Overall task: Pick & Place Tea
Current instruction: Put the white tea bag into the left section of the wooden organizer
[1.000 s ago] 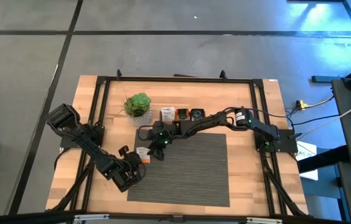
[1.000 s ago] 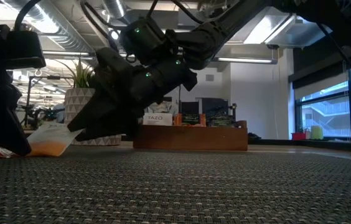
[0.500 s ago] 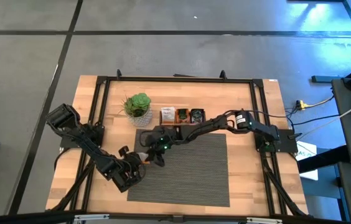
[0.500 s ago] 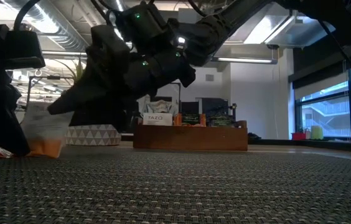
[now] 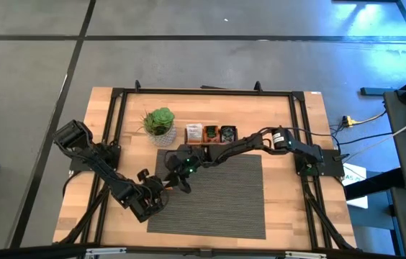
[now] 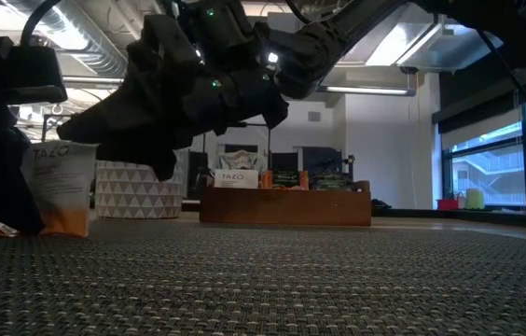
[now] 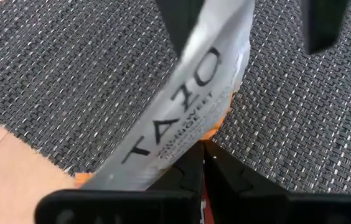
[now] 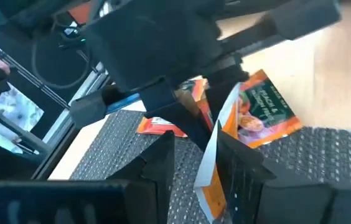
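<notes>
One tea sachet [image 6: 58, 187], white above with TAZO print and orange below, stands upright at the mat's left edge [image 5: 165, 175]. My right gripper [image 5: 178, 180] reaches in from the right, and its fingertips [image 6: 76, 142] are at the sachet's top. My left gripper [image 5: 155, 190] sits low just left of it, fingers shut [image 7: 203, 158], tips by the sachet's orange lower corner [image 7: 216, 127]. Two more orange sachets [image 8: 262, 112] [image 8: 157, 127] lie flat on the wood around the left gripper. Further sachets stand in the wooden tray [image 5: 210, 134]. My right gripper has the sachet's white upper end [image 6: 56, 149] between its two fingers [image 8: 234, 165], seen edge-on in the right wrist view. It comes slanting down from the table's right. The sachet stands upright with its orange lower end [image 6: 67, 224] down at table level. My left gripper: I cannot tell whether its shut tips touch the sachet's lower corner.
The potted plant [image 5: 160, 122] stands just beyond the grippers, its patterned pot [image 6: 137, 191] behind the sachet. The tray [image 6: 286, 205] sits at the mat's far edge. The dark woven mat [image 5: 217, 201] stretches to the near and right side. Black frame rails run along the table.
My right gripper has risen and moved a little toward the table's left. The sachet has swung from leaning low to standing upright. Its white top came up while its orange lower end stayed where it was.
</notes>
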